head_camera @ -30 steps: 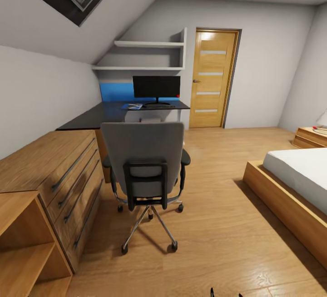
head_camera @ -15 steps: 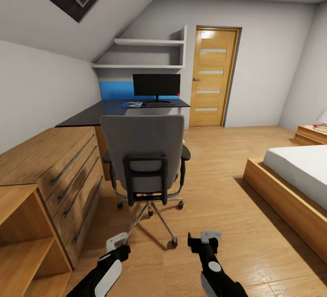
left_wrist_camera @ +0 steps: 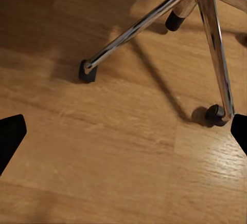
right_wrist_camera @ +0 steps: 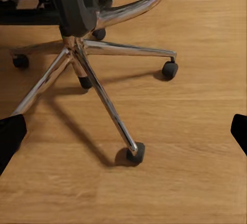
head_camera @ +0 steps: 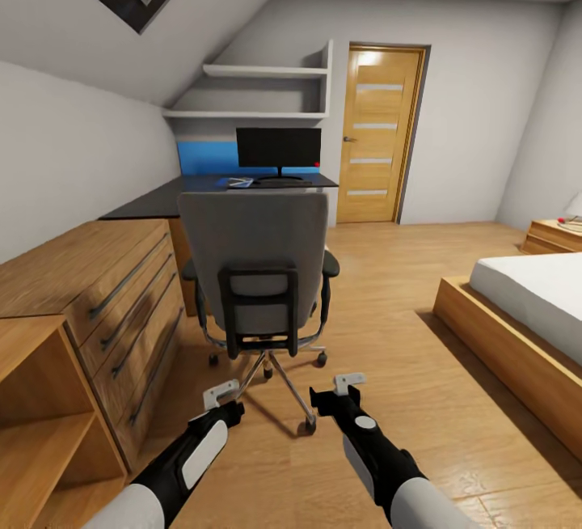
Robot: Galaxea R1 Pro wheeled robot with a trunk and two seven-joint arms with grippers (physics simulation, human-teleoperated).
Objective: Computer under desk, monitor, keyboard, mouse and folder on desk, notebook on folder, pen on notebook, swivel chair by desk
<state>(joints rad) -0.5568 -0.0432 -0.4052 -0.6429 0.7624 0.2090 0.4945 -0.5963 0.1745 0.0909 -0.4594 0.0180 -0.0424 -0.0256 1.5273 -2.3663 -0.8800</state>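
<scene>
Head view: in the attic bedroom, the left end effector and right end effector hang low over the wood floor, each with its fingers spread apart and nothing between them. Just ahead of both stands the swivel chair, its grey back turned to the robot. Beyond the chair, well apart from the end effectors, the black worktop carries the monitor upright on its stand before the blue back panel, with a keyboard at its foot. A small flat object lies beside the keyboard, too small to tell. A wooden door stands past the right end effector; a light-wood cabinet runs along the left arm's side, a bed along the right.

Left wrist view: dark fingertips sit wide apart at the frame's edges, with the chair's chrome legs and castors near ahead on the floor.

Right wrist view: fingertips again wide apart; the chair's five-star base stands close in front.
</scene>
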